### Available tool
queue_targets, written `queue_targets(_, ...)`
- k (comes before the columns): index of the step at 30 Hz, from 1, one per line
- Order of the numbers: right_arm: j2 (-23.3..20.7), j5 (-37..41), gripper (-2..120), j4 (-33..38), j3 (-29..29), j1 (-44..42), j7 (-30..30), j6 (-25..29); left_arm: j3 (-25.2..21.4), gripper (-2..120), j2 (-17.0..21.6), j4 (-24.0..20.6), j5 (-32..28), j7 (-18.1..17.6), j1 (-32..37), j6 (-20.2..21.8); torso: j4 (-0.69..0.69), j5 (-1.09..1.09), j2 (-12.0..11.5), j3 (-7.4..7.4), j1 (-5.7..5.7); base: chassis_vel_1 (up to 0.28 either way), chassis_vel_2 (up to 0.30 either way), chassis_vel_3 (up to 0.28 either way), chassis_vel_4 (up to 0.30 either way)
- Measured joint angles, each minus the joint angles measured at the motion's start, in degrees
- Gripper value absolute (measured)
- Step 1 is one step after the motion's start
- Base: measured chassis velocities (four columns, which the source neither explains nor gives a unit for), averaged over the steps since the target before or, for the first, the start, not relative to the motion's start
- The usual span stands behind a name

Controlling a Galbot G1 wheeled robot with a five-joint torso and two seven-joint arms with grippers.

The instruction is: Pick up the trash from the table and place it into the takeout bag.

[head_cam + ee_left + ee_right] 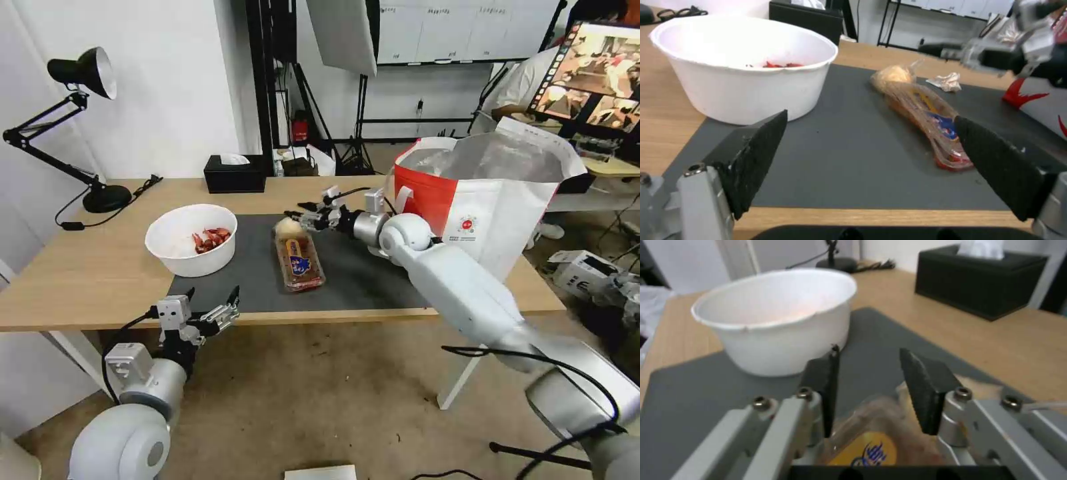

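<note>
Hovering over the far end of the clear hinged tray (299,261) with the right gripper (307,217), jaws parted and nothing between them yet. Looks aimed at the beige plastic-wrapped ball (288,228), which sits touching that end of the tray, both out on the dark grey mat (360,273) of the table (80,267).

Could go sideways pretty easily here:
- Might pinch only loose wrap instead of the ball itself, then drop it on the lift.
- Might catch the tray lid along with the ball, since they're touching, and drag or tip the tray, spilling red scraps.
- Could also nudge the crumpled white tissue (946,81) lying just beside the ball on the bag side, or miss it altogether.

Around it: white round bowl (191,239) with red shells well off to the left, clear of the reach. Takeout bag (480,193) standing open at the right end, close behind the right arm, so a wide swing back could clip its rim or knock it over. Black tissue box (235,172) and desk lamp (87,133) at the back, out of the way.

Left gripper (212,303) parked at the near table edge, jaws wide apart, empty.
</note>
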Motion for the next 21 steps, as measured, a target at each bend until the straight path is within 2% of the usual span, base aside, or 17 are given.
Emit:
queue_targets(1, 0.2, -0.4, 32, -0.6, 0.0, 0.1, -0.6, 0.1, 0.0, 100, 0.0, 0.0, -0.1, 0.0, 0.0, 0.0, 0.00, 0.00, 0.0, 0.00, 0.00, 0.000, 0.000, 0.000, 0.000)
queue_targets(2, 0.7, -1.1, 25, -1.7, 0.0, 0.1, -1.7, 0.3, 0.1, 100, 0.1, 0.1, -0.4, 0.0, -0.1, 0.0, 0.00, 0.00, 0.0, -0.01, 0.00, 0.000, 0.000, 0.000, 0.000)
queue_targets(3, 0.7, -1.1, 25, -1.7, 0.0, 0.1, -1.7, 0.3, 0.1, 100, 0.1, 0.1, -0.4, 0.0, -0.1, 0.0, 0.00, 0.00, 0.0, -0.01, 0.00, 0.000, 0.000, 0.000, 0.000)
queue_targets(5, 1.5, -2.3, 12, -4.0, 0.0, 0.0, -3.1, 0.6, 0.4, 100, 0.4, 0.6, -1.5, 0.1, -0.5, 0.2, -0.02, 0.00, 0.0, -0.01, 0.00, 0.000, 0.000, 0.000, 0.000)
queue_targets(10, 2.7, -3.3, 0, -6.1, 0.0, -0.1, -3.5, 0.7, 0.5, 100, 0.9, 1.0, -3.0, 0.1, -1.0, 0.9, -0.02, -0.01, 0.0, -0.01, 0.00, 0.000, 0.000, 0.000, 0.000)
queue_targets(16, 4.1, -4.2, 0, -8.1, -0.5, 0.3, -3.6, 0.7, 0.5, 100, 1.9, 1.6, -5.5, 0.1, -1.9, 1.5, 0.00, 0.00, 0.0, -0.01, -0.01, 0.000, 0.000, 0.000, 0.000)
queue_targets(21, 4.8, -5.1, 0, -9.0, -0.8, 0.4, -3.2, 0.6, 1.3, 100, 4.2, 4.0, -16.0, 0.1, -5.6, 3.4, -0.01, 0.00, 0.0, -0.01, -0.01, 0.000, 0.000, 0.000, 0.000)
